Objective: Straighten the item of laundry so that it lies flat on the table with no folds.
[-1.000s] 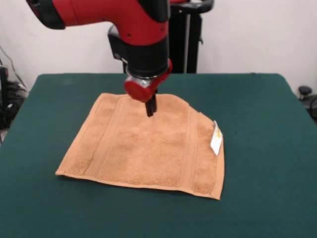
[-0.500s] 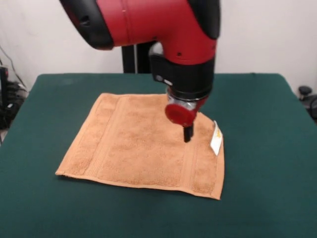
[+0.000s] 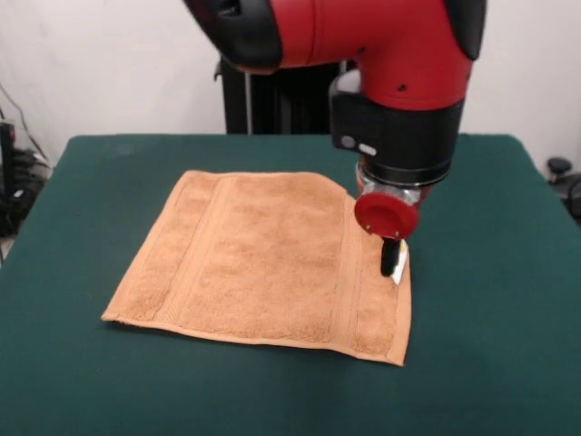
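Observation:
The tan-orange towel [image 3: 268, 259] lies spread on the dark green table [image 3: 490, 300] in the front view, with woven bands near its left and right ends. Its far right corner looks turned in, leaving a slanted edge there. The small white tag [image 3: 399, 265] sits at the right edge, mostly hidden behind the gripper. My gripper [image 3: 390, 259] hangs from the red and black arm directly over the towel's right edge at the tag. Its tips look like one narrow black piece, well above the cloth.
The robot's black pedestal [image 3: 281, 100] stands at the table's far side. Dark equipment sits off the table at the left [image 3: 14, 173] and right [image 3: 563, 177] edges.
The arm has swung from the towel's far middle to the right and nearer, so the gripper now hangs over the right edge at the tag. The towel has not moved.

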Robot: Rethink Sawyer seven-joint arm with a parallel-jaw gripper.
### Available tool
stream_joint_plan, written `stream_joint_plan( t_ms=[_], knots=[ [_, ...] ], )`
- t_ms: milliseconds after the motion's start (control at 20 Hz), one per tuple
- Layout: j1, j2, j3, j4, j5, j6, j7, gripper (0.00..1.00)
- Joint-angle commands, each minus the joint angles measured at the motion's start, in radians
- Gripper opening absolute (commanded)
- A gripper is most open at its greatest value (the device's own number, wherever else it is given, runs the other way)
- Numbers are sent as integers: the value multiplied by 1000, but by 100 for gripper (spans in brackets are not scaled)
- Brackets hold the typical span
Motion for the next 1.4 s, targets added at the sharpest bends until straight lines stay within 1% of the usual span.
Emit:
stream_joint_plan(
  t_ms=[50, 350, 550, 800, 1000, 1050, 1200, 1250, 1300, 1350, 1400],
  knots=[
    [46, -51, -66, 35, -18, 13, 105, 0],
    [23, -76, -69, 122, -9, -19, 89, 0],
    [37, -93, -86, 143, 7, 12, 117, 0],
    [61, -83, -116, 143, 26, 32, 168, 0],
    [67, -83, -123, 174, 23, -51, 184, 0],
    [65, -85, -119, 193, 20, -86, 191, 0],
    [73, -101, -124, 238, 20, -121, 210, 0],
    [70, -112, -120, 267, 23, -133, 202, 0],
    [67, -119, -117, 287, 29, -130, 189, 0],
    [65, -126, -117, 303, 42, -95, 171, 0],
    [73, -133, -129, 305, 51, -70, 182, 0]
  ],
)
